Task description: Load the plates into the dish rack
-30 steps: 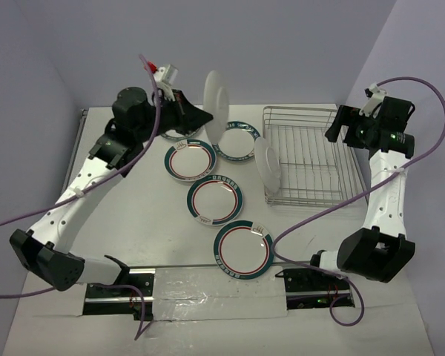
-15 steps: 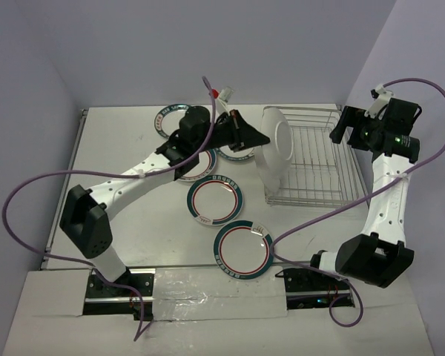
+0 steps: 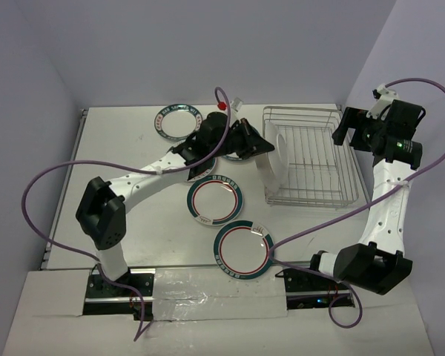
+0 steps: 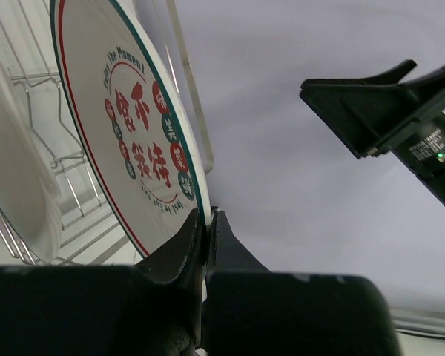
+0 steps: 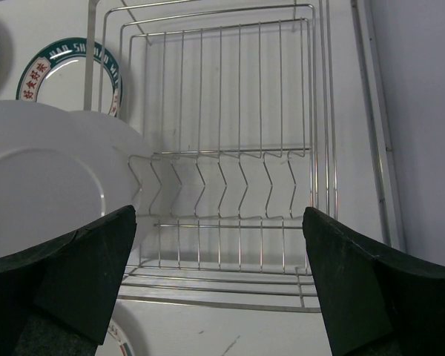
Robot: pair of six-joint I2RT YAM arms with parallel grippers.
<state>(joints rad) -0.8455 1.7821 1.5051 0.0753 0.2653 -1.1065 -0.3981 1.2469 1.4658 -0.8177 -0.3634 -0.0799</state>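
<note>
Since the left end effector [image 4: 205, 222] is clamped only on the thin rim of a plate [image 4: 126, 126], a slip is the chief risk.
Nearest, a flat plate [image 3: 242, 250] lies on the table [image 3: 159, 233]. Beyond it, the held plate stands upright at the left end of the rack [image 3: 308, 199], green-rimmed, red-ringed, with printed characters. It is just beside a racked plate [image 4: 15, 170], which it could knock if it swings or misses a slot. Farthest, the right end effector [image 5: 219, 274] gapes wide, empty.

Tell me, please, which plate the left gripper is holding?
The upright plate at the dish rack's left end, its rim pinched by the left gripper; those on the table lie flat, untouched.
</note>
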